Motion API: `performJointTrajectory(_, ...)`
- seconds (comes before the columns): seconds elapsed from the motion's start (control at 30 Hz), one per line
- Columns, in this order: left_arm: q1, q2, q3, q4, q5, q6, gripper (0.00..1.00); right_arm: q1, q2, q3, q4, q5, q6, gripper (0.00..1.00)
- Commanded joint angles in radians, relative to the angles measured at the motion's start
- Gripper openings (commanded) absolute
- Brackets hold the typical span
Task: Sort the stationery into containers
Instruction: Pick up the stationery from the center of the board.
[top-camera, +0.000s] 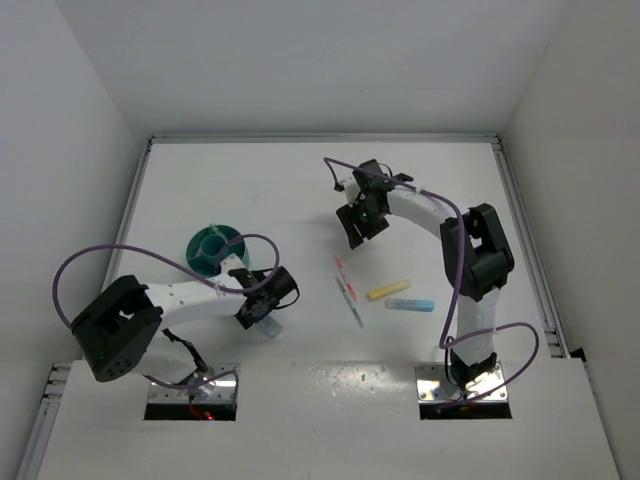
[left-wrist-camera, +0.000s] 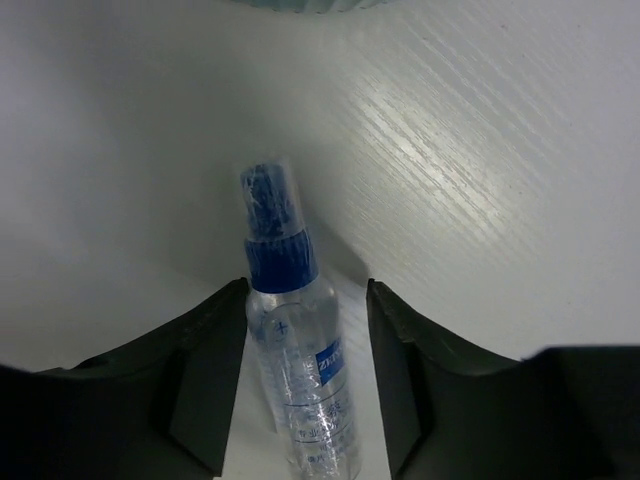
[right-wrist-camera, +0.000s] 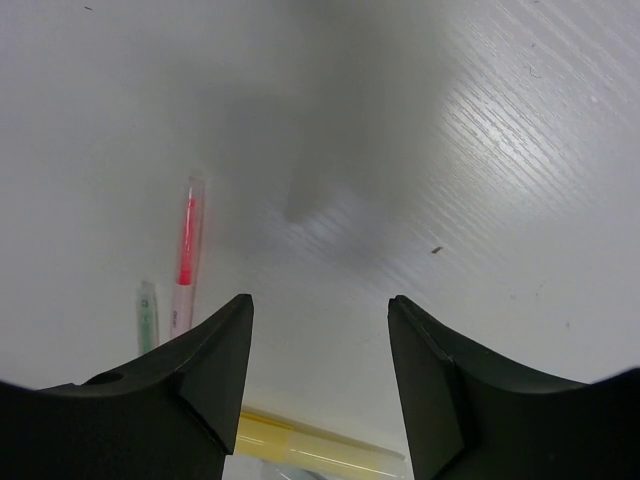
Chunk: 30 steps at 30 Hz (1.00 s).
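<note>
Left end effector (left-wrist-camera: 306, 288) spread, one finger either side of the bottle (left-wrist-camera: 295, 370), which lies on the surface (left-wrist-camera: 480, 150) with its cap towards the cup (top-camera: 213, 248). A strip of surface shows at the right finger; contact at the left cannot be told. Bottle base cut off; from above the arm hides most of it. Right end effector (right-wrist-camera: 320, 310) spread, holding nothing, its fingers covering parts of the yellow marker (right-wrist-camera: 320, 452) and green pen (right-wrist-camera: 147, 315). Pink pen (right-wrist-camera: 187, 250) alongside; blue marker (top-camera: 410, 304) near the yellow one.
</note>
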Motion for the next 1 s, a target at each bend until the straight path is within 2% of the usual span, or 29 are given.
performJointTrajectory(0.0, -0.014, 0.014, -0.003, 0.027, -0.021, -0.008, 0.55, -0.013, -0.051, 0.004, 0.023, -0.03, 0.017, 0.57)
performJointTrajectory(0.27, -0.023, 0.023, -0.022, 0.045, -0.021, -0.008, 0.33, -0.022, -0.051, 0.004, 0.013, -0.05, 0.017, 0.57)
performJointTrajectory(0.37, -0.058, -0.015, 0.019, 0.03, -0.021, 0.022, 0.19, -0.031, -0.051, 0.004, 0.013, -0.05, 0.017, 0.57)
performJointTrajectory(0.4, -0.11, -0.053, 0.048, 0.013, -0.031, 0.022, 0.12, -0.032, -0.051, 0.004, 0.004, -0.06, 0.008, 0.55)
performJointTrajectory(0.43, -0.139, -0.07, 0.085, -0.034, -0.048, 0.05, 0.09, -0.032, -0.051, 0.004, 0.004, -0.06, 0.008, 0.5)
performJointTrajectory(0.47, -0.168, -0.084, 0.175, -0.065, -0.097, 0.065, 0.06, -0.032, -0.06, 0.004, -0.01, -0.09, -0.029, 0.36)
performJointTrajectory(0.5, -0.193, -0.093, 0.225, -0.093, -0.129, 0.091, 0.02, -0.032, -0.06, 0.004, -0.02, -0.109, -0.046, 0.14)
performJointTrajectory(0.53, -0.24, -0.093, 0.277, -0.198, -0.175, 0.081, 0.0, -0.032, -0.06, 0.016, -0.048, -0.13, -0.064, 0.0)
performJointTrajectory(0.63, -0.271, -0.115, 0.427, -0.321, -0.361, 0.119, 0.0, -0.032, -0.06, 0.027, -0.06, -0.219, -0.103, 0.0)
performJointTrajectory(0.7, -0.229, -0.164, 0.461, -0.418, -0.472, 0.162, 0.0, -0.032, -0.06, 0.027, -0.06, -0.231, -0.103, 0.04)
performJointTrajectory(0.8, -0.141, -0.28, 0.388, -0.49, -0.647, 0.115, 0.0, -0.032, -0.051, 0.036, -0.071, -0.251, -0.123, 0.14)
performJointTrajectory(0.9, -0.089, -0.357, 0.319, -0.534, -0.757, 0.014, 0.0, -0.041, -0.051, 0.036, -0.08, -0.267, -0.132, 0.16)
performJointTrajectory(0.97, -0.031, -0.385, 0.305, -0.535, -0.84, 0.022, 0.0, -0.041, -0.051, 0.027, -0.08, -0.291, -0.132, 0.17)
